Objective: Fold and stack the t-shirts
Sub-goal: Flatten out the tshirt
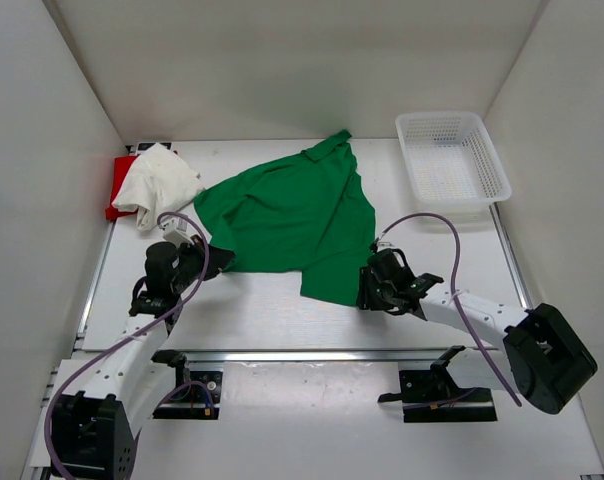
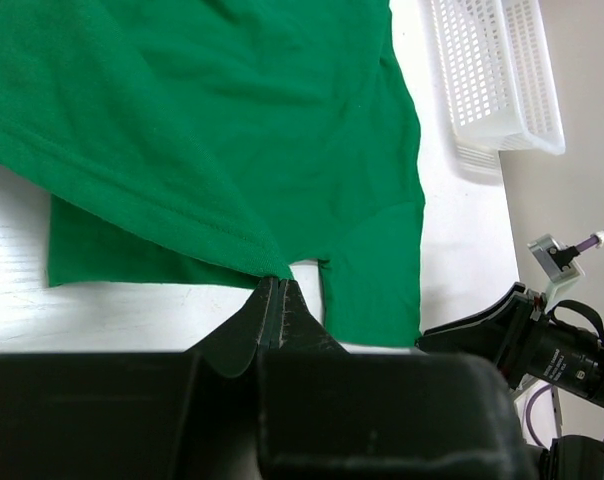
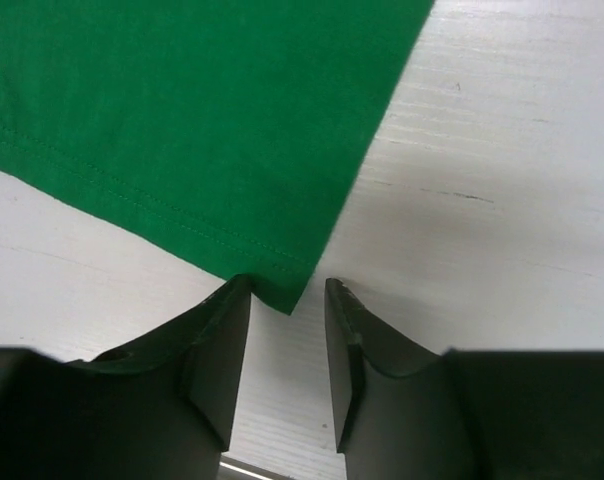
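Nearest, the right tool point(image 3: 287, 295) sits low over the table point(image 1: 272, 315) with its jaws a narrow gap apart. The near right corner of the green t-shirt point(image 1: 287, 215) lies just inside that gap, and nothing is clamped there yet. Over to the left, the left tool point(image 2: 274, 300) has its jaws pressed together on the hem at the shirt's near left end, and the cloth rises to that pinch in a ridge. The shirt itself lies spread over the middle of the table, rumpled, with its collar toward the right.

The step in hand looks to be taking the near corner of the bottom hem and the near sleeve's corner so the shirt can be folded away from the arms. To do it well, I would ease the right tool a little further onto the corner before closing. That way the jaws bite past the stitched hem rather than on the very tip, which could slip out. Once both hold, raise the two together and level, keep the shirt's near side taut between them, and carry it toward the far side without dragging the rest of the cloth.

Further off, at the far left, the white t-shirt point(image 1: 157, 182) lies bunched on the red t-shirt point(image 1: 118, 188), which is mostly hidden under it; both sit close beside the green one. At the far right stands the mesh basket point(image 1: 406, 160), apart from the shirts
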`<act>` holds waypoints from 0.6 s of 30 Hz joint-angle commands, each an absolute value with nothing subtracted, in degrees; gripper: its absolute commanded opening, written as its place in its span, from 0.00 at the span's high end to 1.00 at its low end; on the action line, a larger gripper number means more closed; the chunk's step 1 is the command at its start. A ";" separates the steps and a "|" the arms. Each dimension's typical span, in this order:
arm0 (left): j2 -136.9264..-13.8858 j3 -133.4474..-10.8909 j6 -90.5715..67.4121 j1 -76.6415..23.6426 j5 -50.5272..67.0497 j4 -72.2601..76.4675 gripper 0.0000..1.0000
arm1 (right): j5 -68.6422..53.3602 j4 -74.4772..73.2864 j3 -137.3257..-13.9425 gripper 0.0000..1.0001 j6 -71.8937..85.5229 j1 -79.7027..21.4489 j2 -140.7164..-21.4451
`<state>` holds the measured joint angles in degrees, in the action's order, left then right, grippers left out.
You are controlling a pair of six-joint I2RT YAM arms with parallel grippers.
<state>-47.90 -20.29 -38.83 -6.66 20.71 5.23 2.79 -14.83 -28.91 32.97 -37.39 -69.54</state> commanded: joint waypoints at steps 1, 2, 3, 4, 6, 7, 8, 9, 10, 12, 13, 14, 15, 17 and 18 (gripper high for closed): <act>-47.90 -20.30 -38.67 -6.68 20.91 7.03 1.00 | 4.57 -15.47 -29.53 0.67 32.17 -38.14 -71.45; -48.07 -20.13 -38.76 -6.51 21.18 7.29 1.00 | 4.31 -15.47 -29.79 0.69 32.52 -38.23 -71.63; -48.16 -19.95 -38.67 -6.33 20.75 7.21 1.00 | 3.78 -15.29 -29.62 0.70 32.26 -38.15 -71.98; -48.51 -20.04 -38.85 -6.68 20.66 7.12 1.00 | 3.69 -15.47 -29.27 0.73 32.17 -38.41 -72.24; -48.60 -20.21 -38.50 -6.68 20.66 7.56 1.00 | 3.51 -15.64 -29.70 0.79 32.52 -38.67 -72.60; -48.78 -20.13 -38.76 -6.42 20.74 7.73 1.00 | 3.60 -15.56 -29.79 0.80 32.17 -38.41 -72.42; -48.95 -19.87 -38.50 -6.42 20.74 7.56 1.00 | 3.95 -15.73 -29.71 0.82 32.34 -38.23 -72.25; -48.87 -20.04 -38.41 -6.24 20.83 7.91 1.00 | 3.52 -15.73 -29.71 0.84 32.52 -38.15 -72.16; -49.22 -19.95 -38.67 -6.15 20.74 7.91 1.00 | 3.08 -15.47 -29.53 0.85 32.43 -37.97 -71.72; -49.22 -19.95 -39.02 -5.98 21.27 8.09 1.00 | 3.51 -15.99 -29.44 0.90 32.87 -37.79 -70.76; -49.39 -19.95 -38.94 -6.24 21.01 8.52 1.00 | 3.78 -15.74 -29.36 0.93 32.70 -38.05 -70.06; -49.39 -19.69 -39.28 -6.24 21.27 8.61 1.00 | 4.30 -15.82 -28.92 0.97 32.96 -37.97 -68.92; -49.57 -20.04 -39.29 -6.50 21.01 8.79 1.00 | 4.74 -15.82 -29.70 0.99 32.87 -38.14 -67.78; -49.83 -21.00 -39.20 -7.20 21.09 8.35 1.00 | 6.49 -17.39 -31.45 1.00 32.17 -38.93 -65.41; -50.44 -22.14 -38.50 -8.43 20.92 7.74 1.00 | 7.63 -19.49 -33.73 1.00 31.38 -38.94 -63.04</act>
<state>-49.65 -20.25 -39.00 -6.70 20.67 6.85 4.01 -16.93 -29.76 32.69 -38.13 -68.14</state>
